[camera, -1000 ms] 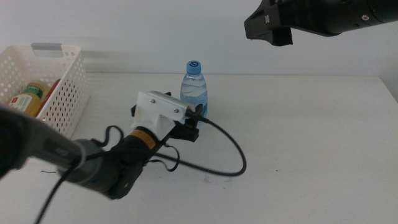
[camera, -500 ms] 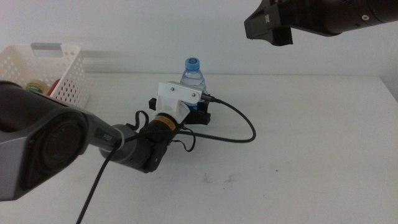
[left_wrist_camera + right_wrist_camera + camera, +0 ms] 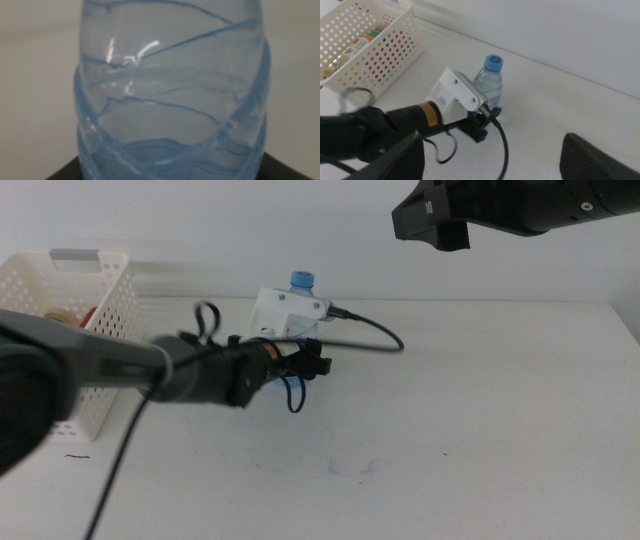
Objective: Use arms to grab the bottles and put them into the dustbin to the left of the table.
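The left tool point(image 3: 312, 363) is reached across the white counter point(image 3: 480, 420) to the clear blue-capped water bottle point(image 3: 301, 285), which stands upright near the counter's far edge and fills the left wrist view; its jaws are closed on the bottle. The right tool point(image 3: 432, 225) is held high above the counter, its jaws spread wide and empty. The yellow-liquid bottle point(image 3: 355, 46) is seen lying in the white dustbin point(image 3: 100, 340) at the counter's left.

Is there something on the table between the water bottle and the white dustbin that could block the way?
Nothing visible does. The table between the water bottle and the dustbin is bare apart from the left arm, whose gripper is at the bottle's base. The right gripper hangs high above.
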Controlling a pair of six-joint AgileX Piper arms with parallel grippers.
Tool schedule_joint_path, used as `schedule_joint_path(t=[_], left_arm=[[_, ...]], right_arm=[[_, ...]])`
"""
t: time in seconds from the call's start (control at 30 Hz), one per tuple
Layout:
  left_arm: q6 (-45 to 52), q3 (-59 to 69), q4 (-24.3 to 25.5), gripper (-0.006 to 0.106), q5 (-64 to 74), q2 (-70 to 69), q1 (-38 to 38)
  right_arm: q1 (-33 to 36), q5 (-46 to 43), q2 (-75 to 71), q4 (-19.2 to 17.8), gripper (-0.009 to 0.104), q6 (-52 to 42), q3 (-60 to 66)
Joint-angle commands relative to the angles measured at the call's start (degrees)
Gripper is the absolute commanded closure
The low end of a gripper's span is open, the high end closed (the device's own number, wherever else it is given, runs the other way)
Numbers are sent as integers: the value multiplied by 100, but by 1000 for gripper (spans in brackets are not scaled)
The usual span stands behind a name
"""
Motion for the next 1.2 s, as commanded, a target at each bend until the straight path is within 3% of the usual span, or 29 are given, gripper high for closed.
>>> schedule_joint_path(t=[0.0, 0.13, 0.3, 0.6, 0.8, 1.0, 1.1, 1.17], left_arm=[[16, 0, -218, 95, 1153, -564, 32], [16, 0, -159, 100, 2996, -1513, 98], [-46, -225, 446, 100, 4695, -2490, 484], [269, -2278, 676, 100, 7902, -2590, 2235], [699, -2543, 515, 100, 7692, -2217, 3398], [916, -2543, 656, 99, 7371, -1617, 3831], [916, -2543, 833, 92, 7114, -1336, 3870], [916, -2543, 927, 81, 7014, -1179, 3870]], right_arm=[[18, -103, -51, -24, 4, -7, 2], [18, -103, -51, -24, 4, -7, 2], [18, -103, -51, -24, 4, -7, 2], [18, -103, -51, -24, 4, -7, 2], [18, -103, -51, -24, 4, -7, 2], [18, -103, -51, -24, 4, -7, 2], [18, -103, -51, -24, 4, -7, 2], [18, -103, -51, -24, 4, -7, 2]])
